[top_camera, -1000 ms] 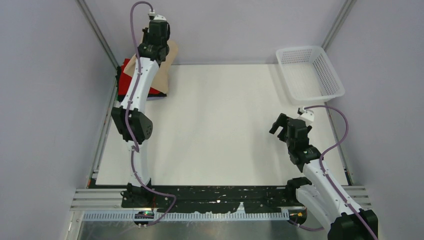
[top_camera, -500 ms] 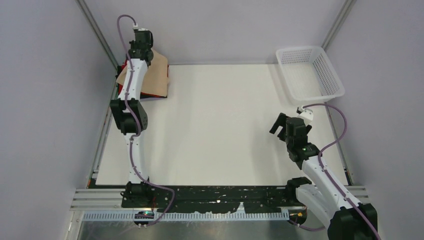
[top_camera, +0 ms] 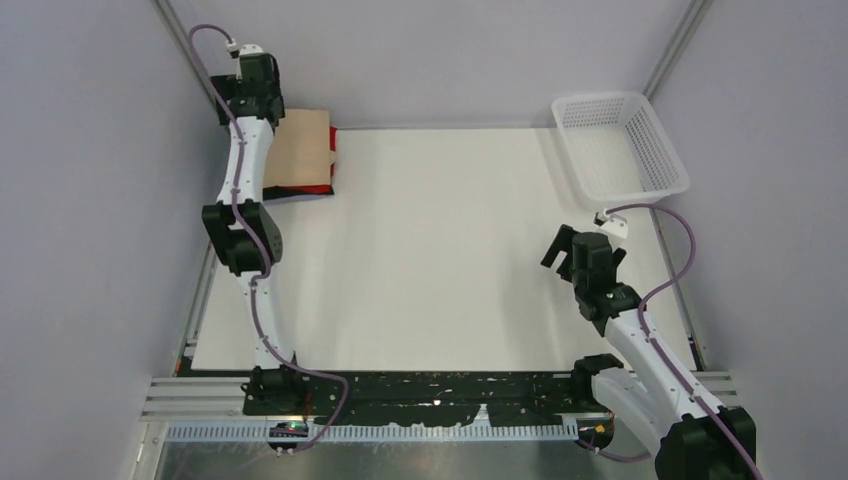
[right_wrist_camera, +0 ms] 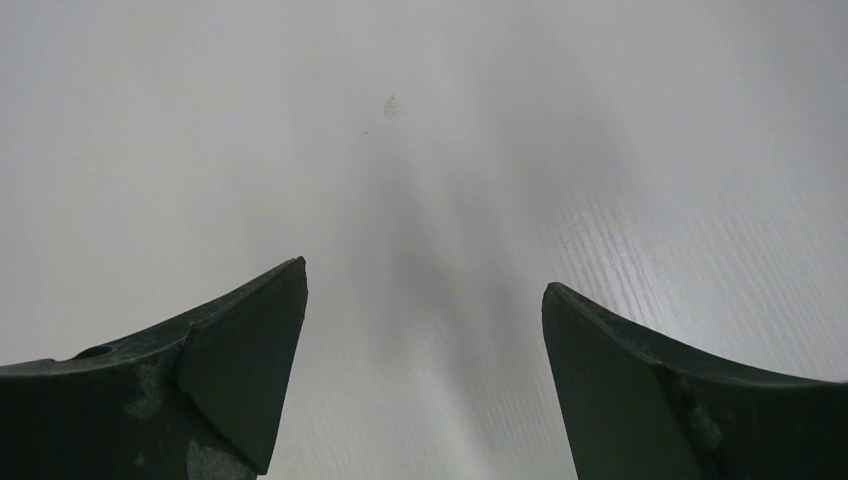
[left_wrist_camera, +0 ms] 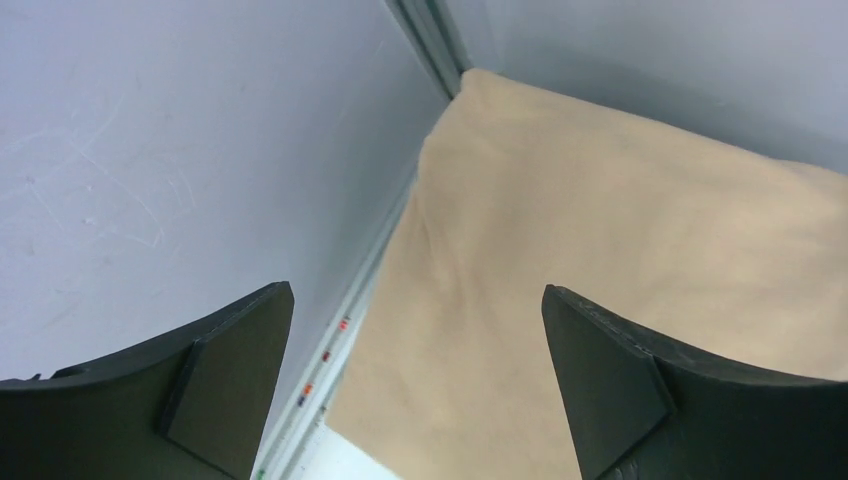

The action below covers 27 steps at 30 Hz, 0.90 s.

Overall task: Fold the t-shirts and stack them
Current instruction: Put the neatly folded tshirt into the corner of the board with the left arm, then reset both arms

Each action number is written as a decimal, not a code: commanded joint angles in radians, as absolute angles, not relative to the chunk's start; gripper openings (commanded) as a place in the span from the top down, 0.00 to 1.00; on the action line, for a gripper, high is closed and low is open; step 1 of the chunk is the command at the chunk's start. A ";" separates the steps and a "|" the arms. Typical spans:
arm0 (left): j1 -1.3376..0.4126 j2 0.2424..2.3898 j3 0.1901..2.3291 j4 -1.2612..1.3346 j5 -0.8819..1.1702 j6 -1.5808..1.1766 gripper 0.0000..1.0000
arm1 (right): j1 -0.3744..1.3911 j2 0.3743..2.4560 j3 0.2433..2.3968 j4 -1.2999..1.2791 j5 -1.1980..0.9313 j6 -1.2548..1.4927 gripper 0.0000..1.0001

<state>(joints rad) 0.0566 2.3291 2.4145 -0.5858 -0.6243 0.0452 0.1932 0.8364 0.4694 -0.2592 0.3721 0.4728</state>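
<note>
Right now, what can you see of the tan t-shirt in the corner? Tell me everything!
The tan t-shirt is soft, plain cloth folded into a neat rectangle, lying flat with a few gentle wrinkles. It sits in the far left corner of the table, with one edge by the wall rail. It rests on a red t-shirt, which peeks out along its near and right edges. The left hand hangs over it with its fingers wide open, not gripping it.

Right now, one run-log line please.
left gripper: open, above beige t-shirt | beige t-shirt: folded, on red t-shirt, far-left corner | right gripper: open, empty, over table
</note>
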 commanded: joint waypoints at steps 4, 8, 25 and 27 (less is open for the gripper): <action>0.047 1.944 2.226 -0.632 -0.259 -0.269 0.00 | 0.193 0.746 0.473 -0.223 0.338 0.466 0.05; 0.037 1.677 1.918 -0.580 -0.073 -0.383 0.01 | 0.193 0.669 0.451 -0.220 0.322 0.451 0.05; -0.287 0.611 0.431 -0.160 -0.144 -0.618 0.00 | 0.193 0.528 0.330 -0.196 0.229 0.493 0.04; -0.287 0.598 0.441 -0.176 -0.166 -0.609 0.00 | 0.193 0.540 0.321 -0.183 0.220 0.500 0.05</action>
<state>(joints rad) -0.2832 0.6403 0.4294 -0.2966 -0.0917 -0.5636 0.1932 0.5213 0.3454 -0.2466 0.2531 0.4782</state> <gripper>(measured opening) 0.995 0.955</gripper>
